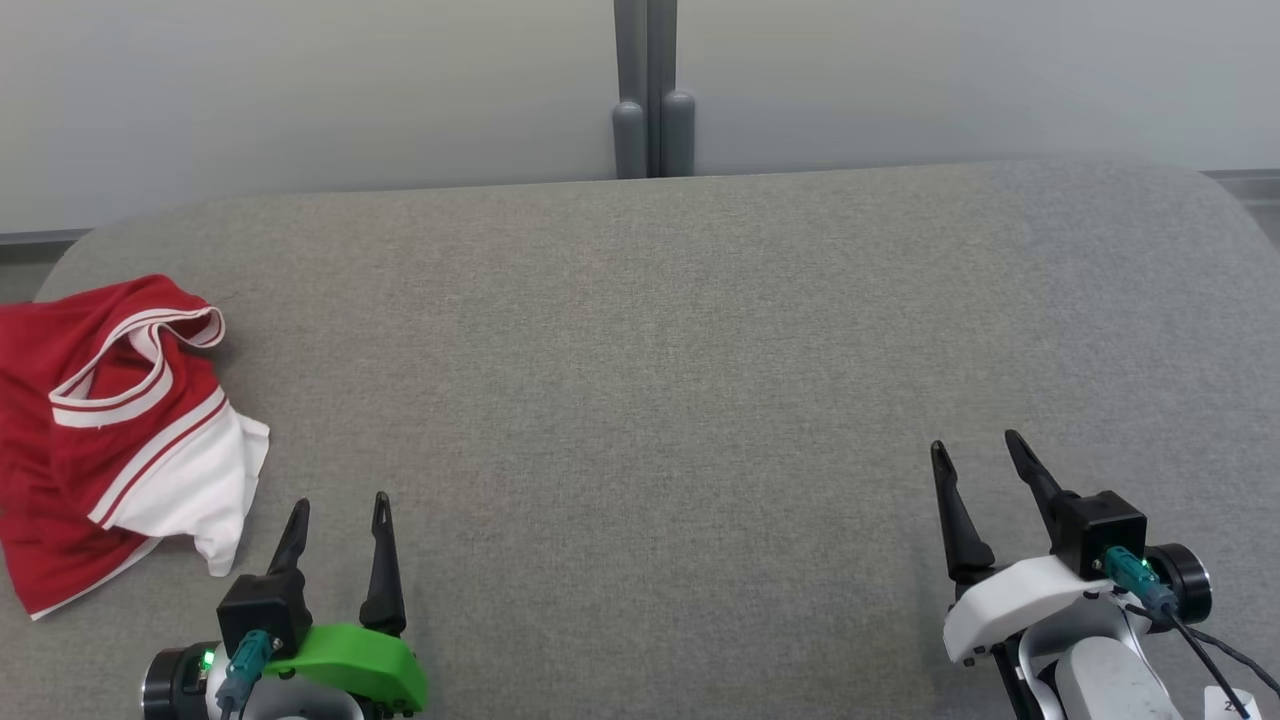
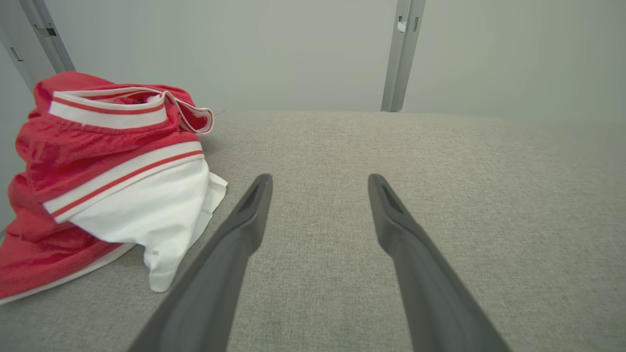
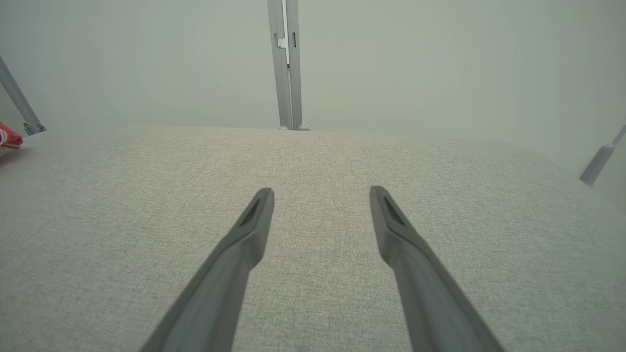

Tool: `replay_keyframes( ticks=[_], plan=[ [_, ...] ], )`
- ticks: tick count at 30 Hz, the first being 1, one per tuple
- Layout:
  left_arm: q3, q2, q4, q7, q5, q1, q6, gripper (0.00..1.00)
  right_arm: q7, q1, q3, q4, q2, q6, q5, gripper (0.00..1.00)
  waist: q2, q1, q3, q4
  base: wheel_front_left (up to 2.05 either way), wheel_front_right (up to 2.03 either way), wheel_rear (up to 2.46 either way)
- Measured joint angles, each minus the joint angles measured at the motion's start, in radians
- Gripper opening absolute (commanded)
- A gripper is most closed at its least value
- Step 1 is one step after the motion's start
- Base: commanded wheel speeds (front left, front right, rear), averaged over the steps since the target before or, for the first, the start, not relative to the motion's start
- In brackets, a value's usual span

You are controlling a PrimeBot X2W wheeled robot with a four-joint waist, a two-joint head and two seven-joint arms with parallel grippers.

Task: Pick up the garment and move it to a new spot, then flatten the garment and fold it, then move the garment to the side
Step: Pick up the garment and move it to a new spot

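Observation:
The garment (image 1: 110,440) is red with white bands and a white panel. It lies crumpled at the far left of the grey table (image 1: 640,350), partly past the view's left edge. My left gripper (image 1: 340,505) stands open just right of its white corner, apart from it. In the left wrist view the garment (image 2: 102,171) is heaped to the left of the open left gripper (image 2: 318,183). Far off at the lower right, my right gripper (image 1: 975,445) is open with nothing in it. The right wrist view has the right gripper (image 3: 320,195) over bare cloth, and a red scrap of the garment (image 3: 9,138) at its left edge.
A pale wall runs behind the table, with a grey upright post (image 1: 650,90) at its middle. The table's far corners are rounded. Its grey fabric top stretches wide between the two grippers.

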Motion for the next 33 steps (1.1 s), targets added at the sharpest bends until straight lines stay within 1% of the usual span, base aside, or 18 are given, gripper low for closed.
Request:
replay_keyframes(
  ticks=[6,9,15,26,30,33],
  plan=[
    [0.015,0.000,0.011,0.000,-0.009,0.011,0.012,1.00,0.000,0.000,0.025,0.002,0.001,0.000,0.019,1.00,0.0000,0.0000,0.000,0.037,0.00,0.00,0.00],
    [0.034,0.000,0.017,0.000,-0.009,0.022,0.016,1.00,0.000,0.001,0.048,0.003,0.002,0.000,0.031,1.00,0.0000,0.0000,-0.002,0.071,0.00,0.00,0.00],
    [0.074,0.001,0.021,0.000,-0.002,0.044,0.017,1.00,0.000,0.000,0.089,0.014,0.003,0.000,0.052,1.00,0.0000,0.0000,-0.005,0.158,0.00,0.00,0.00],
    [0.121,0.001,0.021,0.000,0.006,0.081,0.016,1.00,0.000,-0.020,0.158,0.046,0.008,0.000,0.072,1.00,0.0000,0.0000,-0.001,0.344,0.00,0.00,0.00],
    [0.124,0.001,0.017,0.000,0.001,0.084,0.016,1.00,0.000,-0.028,0.167,0.053,0.008,0.000,0.080,1.00,-0.0001,0.0000,0.006,0.390,0.00,0.00,0.00],
    [0.128,0.001,0.012,0.000,-0.009,0.087,0.017,1.00,0.000,-0.033,0.175,0.055,0.008,0.000,0.079,1.00,0.0000,0.0000,0.020,0.403,0.00,0.00,0.00]
  ],
)
